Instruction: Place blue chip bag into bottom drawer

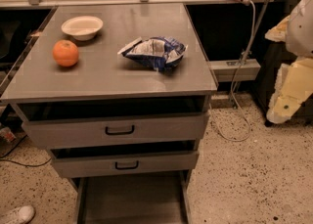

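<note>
Crumpled dark-blue foil chip bag [155,53] lies on grey metal cabinet top [112,78], R of centre (round orange fruit [65,53] at L). Shallow grey bottom drawer tray [132,201] is open at cabinet base; cream-white gripper [289,96] hangs off cabinet's R side, grip state: open

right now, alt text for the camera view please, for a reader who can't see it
A blue chip bag lies on a grey cabinet top near an orange and a white bowl. The bottom drawer is pulled out below two drawers; the gripper is at the right edge, off the cabinet.
</note>
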`<state>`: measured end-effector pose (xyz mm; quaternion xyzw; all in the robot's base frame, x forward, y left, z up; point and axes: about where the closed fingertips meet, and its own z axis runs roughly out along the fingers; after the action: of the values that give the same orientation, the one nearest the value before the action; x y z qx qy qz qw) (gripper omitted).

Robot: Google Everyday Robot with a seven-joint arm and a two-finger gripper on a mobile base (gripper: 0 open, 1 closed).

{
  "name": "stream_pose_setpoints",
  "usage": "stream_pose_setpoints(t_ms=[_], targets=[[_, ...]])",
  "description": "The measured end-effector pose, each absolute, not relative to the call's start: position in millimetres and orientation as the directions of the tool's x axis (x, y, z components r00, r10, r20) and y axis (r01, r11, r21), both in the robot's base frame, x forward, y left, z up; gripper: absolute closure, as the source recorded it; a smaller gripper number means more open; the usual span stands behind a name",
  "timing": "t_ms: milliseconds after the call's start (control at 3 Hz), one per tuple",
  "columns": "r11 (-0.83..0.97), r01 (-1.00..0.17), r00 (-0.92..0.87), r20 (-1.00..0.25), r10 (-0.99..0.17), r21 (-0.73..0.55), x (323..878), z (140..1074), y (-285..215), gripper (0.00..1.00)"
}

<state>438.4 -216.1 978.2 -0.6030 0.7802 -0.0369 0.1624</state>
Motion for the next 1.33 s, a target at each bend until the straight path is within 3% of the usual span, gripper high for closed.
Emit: stream_pose_setpoints(t_ms=[333,1333], targets=[[0.27,-0.929,-0.22,-0.209,-0.953,-0.254,438.5,978.2,-216.0,0.0],[0.222,-0.934,-0.172,-0.191,-0.966,-0.279,537.0,976.9,-139.5,0.0]])
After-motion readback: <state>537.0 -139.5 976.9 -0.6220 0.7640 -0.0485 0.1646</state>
